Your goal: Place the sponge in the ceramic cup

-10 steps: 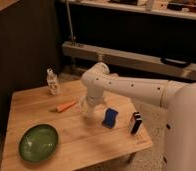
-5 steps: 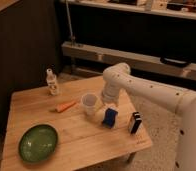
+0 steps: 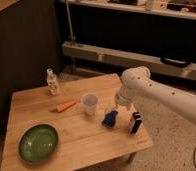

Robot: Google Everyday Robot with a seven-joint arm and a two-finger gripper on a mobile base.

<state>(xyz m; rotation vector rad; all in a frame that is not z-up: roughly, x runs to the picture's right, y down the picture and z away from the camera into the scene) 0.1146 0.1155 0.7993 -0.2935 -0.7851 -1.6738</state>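
Camera view: the small flat bright-blue rectangular sponge (image 3: 109, 119) lies on the light wooden table (image 3: 86, 145), toward its right edge. It sits outside the pale, handleless ceramic cup (image 3: 90, 104), which stands upright just to its left, nearer the table's middle. The white arm's gripper (image 3: 116, 109) hangs right over the sponge's far right corner, its jaws spread wide and holding nothing. An upright black-and-white striped block (image 3: 136, 122) stands close on the sponge's other side, near the right edge.

The step in hand looks like taking hold of the sponge. To do it well, the gripper should centre itself over the pad rather than its corner, come straight down, and close across the narrower width so the soft foam pinches evenly. The striped block leaves little room, so the outer finger needs to drop between the two without nudging it. The cup's mouth looks barely wider than the sponge. A grip that folds or stands the pad on edge would help it enter. The cup looks light, so the sponge must rise above its rim before moving across.
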